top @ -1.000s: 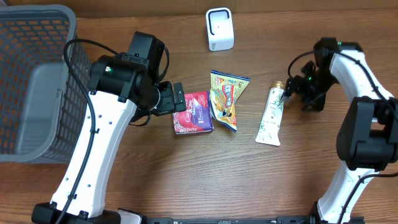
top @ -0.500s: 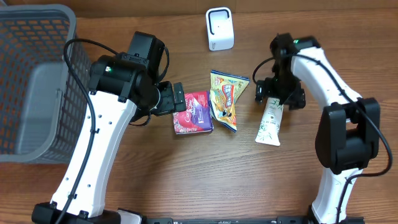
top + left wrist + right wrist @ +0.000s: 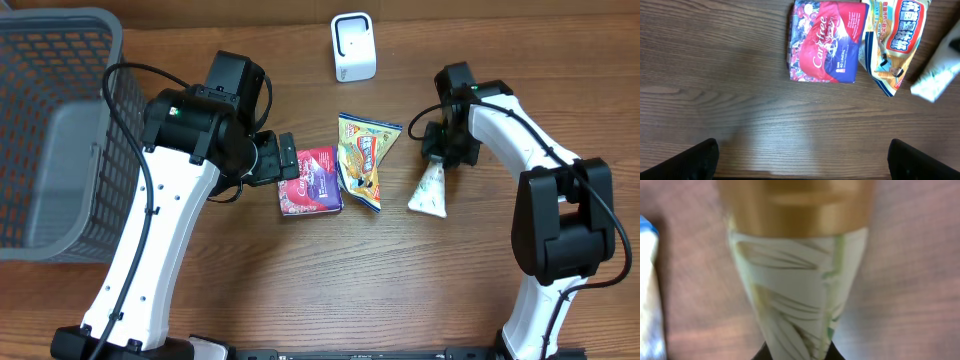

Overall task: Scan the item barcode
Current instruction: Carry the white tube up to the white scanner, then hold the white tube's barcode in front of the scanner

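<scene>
Right gripper (image 3: 440,150) pinches the gold-capped tube (image 3: 428,192)
Its jaws clamp the tube's cap end; the left gripper (image 3: 802,160) hovers, jaws spread wide, near the red pack (image 3: 824,42).

The soft white plastic tube (image 3: 790,310) carries pale green leaf strokes under a shiny gold cap (image 3: 795,205). The flat red-and-purple packet (image 3: 824,42) bears white script. The crinkly yellow snack bag (image 3: 895,40) has red lettering and blue edging. Brown wood-grain table (image 3: 400,290) — grey mesh plastic basket (image 3: 60,60), small white box-shaped scanner (image 3: 353,47).
</scene>
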{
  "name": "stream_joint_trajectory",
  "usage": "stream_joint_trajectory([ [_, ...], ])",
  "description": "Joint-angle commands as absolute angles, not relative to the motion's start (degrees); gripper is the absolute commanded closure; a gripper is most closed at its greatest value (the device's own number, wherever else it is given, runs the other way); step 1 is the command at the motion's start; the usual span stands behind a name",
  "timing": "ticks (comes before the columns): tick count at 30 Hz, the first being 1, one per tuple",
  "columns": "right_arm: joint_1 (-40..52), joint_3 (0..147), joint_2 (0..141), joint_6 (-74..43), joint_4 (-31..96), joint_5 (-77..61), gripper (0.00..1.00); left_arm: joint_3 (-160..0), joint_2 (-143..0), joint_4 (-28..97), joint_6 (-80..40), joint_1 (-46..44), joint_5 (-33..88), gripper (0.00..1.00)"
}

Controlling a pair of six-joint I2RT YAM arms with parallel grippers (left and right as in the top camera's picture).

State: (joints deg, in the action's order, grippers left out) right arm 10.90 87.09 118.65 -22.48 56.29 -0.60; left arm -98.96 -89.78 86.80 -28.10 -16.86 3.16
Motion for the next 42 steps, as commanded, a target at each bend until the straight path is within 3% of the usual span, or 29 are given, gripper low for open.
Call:
stream_joint_trajectory([
  [1, 10.87, 88.27, 119.61, -22.76, 55.77, -0.05, 0.96, -99.74, -89.14, 86.72, -27.2, -16.91, 2.74, 0.0],
  [10, 10.94, 105.54, 119.61, -22.33, 51.62, -2.02, 0.96, -99.74, -89.14, 86.72, -27.2, -16.91, 2.74, 0.0],
  [13, 10.96, 108.18, 119.61, -22.87, 37.01, -5.3, 0.96, -99.74, -89.14, 86.72, -27.2, -16.91, 2.74, 0.0],
  [27, 15.4, 108.27, 126.13, -43.2, 2.59, -4.49, 0.96, -99.74, -89.14, 86.72, -27.2, -16.91, 2.74, 0.0],
  [42, 20.45, 109.21, 133.75, -47.18, -4.6, 1.48, 0.96, -99.74, -89.14, 86.72, -27.2, -16.91, 2.74, 0.0],
])
